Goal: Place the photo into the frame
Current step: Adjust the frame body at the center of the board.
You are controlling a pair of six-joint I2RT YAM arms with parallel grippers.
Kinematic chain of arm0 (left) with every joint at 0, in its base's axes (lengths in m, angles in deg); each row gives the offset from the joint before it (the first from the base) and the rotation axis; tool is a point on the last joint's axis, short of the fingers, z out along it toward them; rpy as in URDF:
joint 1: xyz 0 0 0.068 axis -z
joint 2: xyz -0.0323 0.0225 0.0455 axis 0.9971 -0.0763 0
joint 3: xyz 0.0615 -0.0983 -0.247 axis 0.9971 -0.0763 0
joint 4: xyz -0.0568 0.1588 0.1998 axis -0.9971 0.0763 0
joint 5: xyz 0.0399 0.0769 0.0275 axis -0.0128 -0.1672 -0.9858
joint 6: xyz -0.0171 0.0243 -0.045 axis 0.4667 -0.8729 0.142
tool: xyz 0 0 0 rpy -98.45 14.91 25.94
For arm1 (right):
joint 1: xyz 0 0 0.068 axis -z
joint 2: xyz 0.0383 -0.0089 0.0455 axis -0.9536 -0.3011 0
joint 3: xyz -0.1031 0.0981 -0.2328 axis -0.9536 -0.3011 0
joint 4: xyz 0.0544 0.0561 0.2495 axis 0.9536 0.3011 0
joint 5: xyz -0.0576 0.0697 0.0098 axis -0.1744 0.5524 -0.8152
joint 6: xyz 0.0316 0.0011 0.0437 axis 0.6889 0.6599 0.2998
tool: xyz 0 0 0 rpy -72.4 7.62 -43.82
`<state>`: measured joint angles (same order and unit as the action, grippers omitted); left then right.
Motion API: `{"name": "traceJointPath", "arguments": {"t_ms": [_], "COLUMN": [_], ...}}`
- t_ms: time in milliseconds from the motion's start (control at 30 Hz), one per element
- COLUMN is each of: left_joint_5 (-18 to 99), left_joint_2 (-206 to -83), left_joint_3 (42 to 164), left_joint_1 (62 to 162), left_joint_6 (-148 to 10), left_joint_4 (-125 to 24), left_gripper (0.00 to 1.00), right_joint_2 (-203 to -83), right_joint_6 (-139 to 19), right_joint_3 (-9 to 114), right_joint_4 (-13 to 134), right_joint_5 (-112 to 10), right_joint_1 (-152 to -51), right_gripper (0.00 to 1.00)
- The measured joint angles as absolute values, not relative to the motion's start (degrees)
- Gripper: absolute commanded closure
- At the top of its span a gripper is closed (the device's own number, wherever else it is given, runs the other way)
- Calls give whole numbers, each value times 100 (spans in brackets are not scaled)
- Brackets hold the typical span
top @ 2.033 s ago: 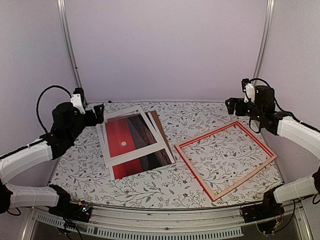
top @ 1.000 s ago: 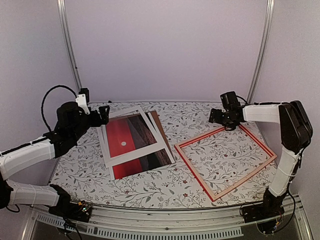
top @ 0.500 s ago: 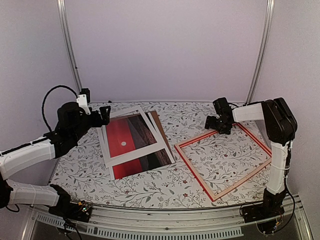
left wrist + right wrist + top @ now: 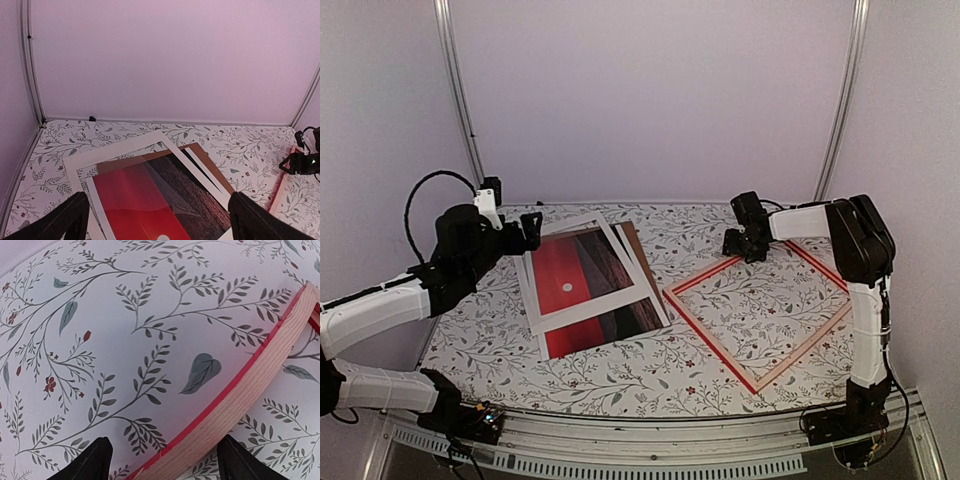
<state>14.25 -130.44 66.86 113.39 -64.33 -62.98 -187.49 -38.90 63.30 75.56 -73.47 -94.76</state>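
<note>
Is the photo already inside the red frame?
No, the photo lies left of the frame, apart from it, and the frame is empty.

I see the photo [image 4: 565, 280] lying flat on the left half of the table [image 4: 650, 372], with the mat border [image 4: 585, 312] askew on top of it. The backing board [image 4: 632, 238] pokes out from under the stack at its far right side. The frame [image 4: 712, 340] lies just beside that stack on the right; the left gripper [image 4: 527, 232] hangs over the stack's far left corner, and the frame's far rail sits between the right gripper's [image 4: 735, 243] fingers.
</note>
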Motion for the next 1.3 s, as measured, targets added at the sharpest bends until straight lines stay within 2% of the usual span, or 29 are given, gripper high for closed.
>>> {"name": "traceJointPath", "arguments": {"t_ms": [133,300,733,1100,1200,1300], "left_joint_5": [1353,1311,1187,1169,1169,1171], "left_joint_2": [-13042,-12988,-12854,-12784,-12784,-12784], "left_joint_3": [6686,6686,6662,6631,6631,6629], "left_joint_1": [11372,11402,11444,11457,11470,11483], "left_joint_6": [-6448,-6459,-6468,-6466,-6461,-6461], "left_joint_4": [-6296,-6289,-6233,-6206,-6204,-6204], "left_gripper": [0,0,0,0,0,0], "right_joint_2": [-18992,-19272,-19451,-19027,-18972,-18915], "right_joint_6": [-4207,-4747,-6034,-6270,-6106,-5848], "right_joint_3": [6690,7189,7665,7033,6959,6876], "right_joint_4": [7613,7727,8236,8162,8135,8094], "right_joint_5": [-7272,-6898,-6217,-5541,-5517,-5524], "right_joint_1": [-9607,-9769,-9839,-10162,-10368,-10571], "right_gripper": [41,50,61,57,51,41]}}
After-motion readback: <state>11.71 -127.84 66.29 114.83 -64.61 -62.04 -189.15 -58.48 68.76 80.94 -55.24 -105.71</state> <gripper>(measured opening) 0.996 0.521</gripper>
